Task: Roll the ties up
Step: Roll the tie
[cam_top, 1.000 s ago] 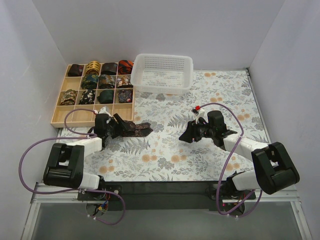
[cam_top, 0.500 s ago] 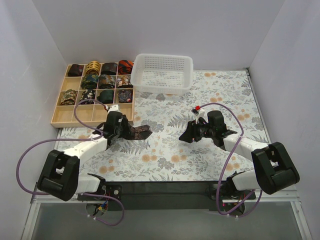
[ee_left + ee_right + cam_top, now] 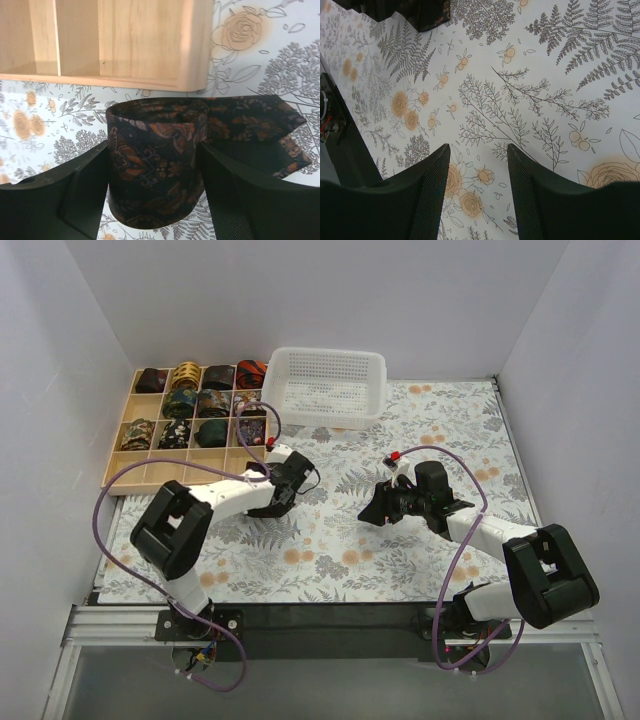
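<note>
Turned almost on the spot over the past second, the left gripper (image 3: 284,484) now sits just off the near right corner of the wooden tray (image 3: 118,476), which lies straight beyond its fingertips. Between its fingers stands the tie (image 3: 152,165), a dark coil with orange-brown print, its loose end trailing past the finger at the right of the wrist view onto the floral tablecloth (image 3: 40,125). Both fingers appear to touch the coil's sides, though whether they squeeze it cannot be told. Well apart, the right gripper (image 3: 478,150) hovers unchanged, fingers parted and holding nothing, only cloth between them
</note>
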You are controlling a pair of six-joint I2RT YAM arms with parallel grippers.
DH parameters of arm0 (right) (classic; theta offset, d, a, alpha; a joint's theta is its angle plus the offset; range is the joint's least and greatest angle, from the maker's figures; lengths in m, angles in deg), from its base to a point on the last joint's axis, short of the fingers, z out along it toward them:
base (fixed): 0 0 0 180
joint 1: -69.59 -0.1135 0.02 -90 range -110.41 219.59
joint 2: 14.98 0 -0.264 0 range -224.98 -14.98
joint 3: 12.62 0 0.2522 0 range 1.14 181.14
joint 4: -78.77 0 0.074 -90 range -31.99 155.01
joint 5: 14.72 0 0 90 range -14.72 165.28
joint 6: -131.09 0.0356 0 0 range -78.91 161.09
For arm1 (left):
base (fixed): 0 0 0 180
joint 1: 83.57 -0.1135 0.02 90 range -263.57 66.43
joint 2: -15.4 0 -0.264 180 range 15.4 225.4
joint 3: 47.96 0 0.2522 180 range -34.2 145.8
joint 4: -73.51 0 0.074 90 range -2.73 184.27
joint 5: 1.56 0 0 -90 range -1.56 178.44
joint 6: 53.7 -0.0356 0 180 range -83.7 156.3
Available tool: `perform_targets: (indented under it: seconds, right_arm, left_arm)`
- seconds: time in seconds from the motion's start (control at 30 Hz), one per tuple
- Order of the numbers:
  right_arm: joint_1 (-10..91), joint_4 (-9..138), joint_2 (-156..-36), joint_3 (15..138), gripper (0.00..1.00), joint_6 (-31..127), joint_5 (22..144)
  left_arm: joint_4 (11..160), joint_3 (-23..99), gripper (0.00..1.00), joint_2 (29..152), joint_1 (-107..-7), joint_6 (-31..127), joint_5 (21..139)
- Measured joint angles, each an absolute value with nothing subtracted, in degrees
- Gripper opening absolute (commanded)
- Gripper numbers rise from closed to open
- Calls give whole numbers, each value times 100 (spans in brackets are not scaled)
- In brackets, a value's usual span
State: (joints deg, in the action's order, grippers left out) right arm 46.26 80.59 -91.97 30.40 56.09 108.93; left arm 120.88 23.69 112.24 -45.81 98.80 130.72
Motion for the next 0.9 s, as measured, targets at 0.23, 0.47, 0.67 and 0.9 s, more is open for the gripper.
perform_targets:
  seconds: [0.23,0.47,0.67,0.9]
  right_arm:
    - [4626,8059,-9197,3040,48,5609,10891]
    - [4624,8056,-9197,3040,48,5609,10891]
    - [4626,8056,-9197,3040,48,5609,10869]
    - [4626,8059,-9197,3040,48,5609,10864]
  left_arm:
    - [13117,3355,64,12227,-3918,9961,13752]
    - [13865,4159,68,12904,-3457,10105,14027]
    - [14096,4483,71,13075,-3263,10146,13986]
    - [13915,4424,76,12607,-3258,10059,13697]
